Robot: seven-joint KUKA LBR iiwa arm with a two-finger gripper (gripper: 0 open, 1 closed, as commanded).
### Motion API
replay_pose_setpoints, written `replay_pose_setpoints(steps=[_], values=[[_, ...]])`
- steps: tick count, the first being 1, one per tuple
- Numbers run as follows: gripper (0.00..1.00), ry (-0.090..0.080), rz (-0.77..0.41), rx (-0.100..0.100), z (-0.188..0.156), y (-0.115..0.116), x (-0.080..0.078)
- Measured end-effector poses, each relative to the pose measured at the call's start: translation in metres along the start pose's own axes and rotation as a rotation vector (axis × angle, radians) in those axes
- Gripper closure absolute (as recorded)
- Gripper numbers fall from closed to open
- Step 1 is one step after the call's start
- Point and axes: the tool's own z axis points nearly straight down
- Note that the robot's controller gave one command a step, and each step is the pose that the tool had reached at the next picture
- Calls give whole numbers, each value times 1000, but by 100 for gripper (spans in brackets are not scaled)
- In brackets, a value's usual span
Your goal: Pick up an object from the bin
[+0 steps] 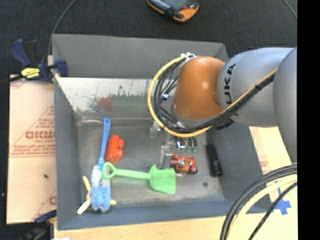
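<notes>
My gripper (175, 153) hangs below the orange wrist cover at the bin's middle right, its fingers apart and nothing between them. One metal fingertip (164, 156) points down just left of a small red and orange toy (183, 164) on the bin floor. A green toy shovel (150, 178) lies just left of and below that toy, its blade closest to the gripper. To the right of the gripper, a black marker-like stick (214, 161) rests near the bin's right wall.
An orange block (114, 148) lies at the left middle. A blue-handled brush (103, 171) with a fluffy blue and white head stretches down the left side. The arm and its cables cover the bin's upper right.
</notes>
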Motion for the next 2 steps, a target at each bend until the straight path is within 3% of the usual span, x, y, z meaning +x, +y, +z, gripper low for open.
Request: replay_pose_setpoints(steps=[1,2], values=[[0,-8,2,-1,-4,0,-2],[0,-8,-42,-1,69,39,28]])
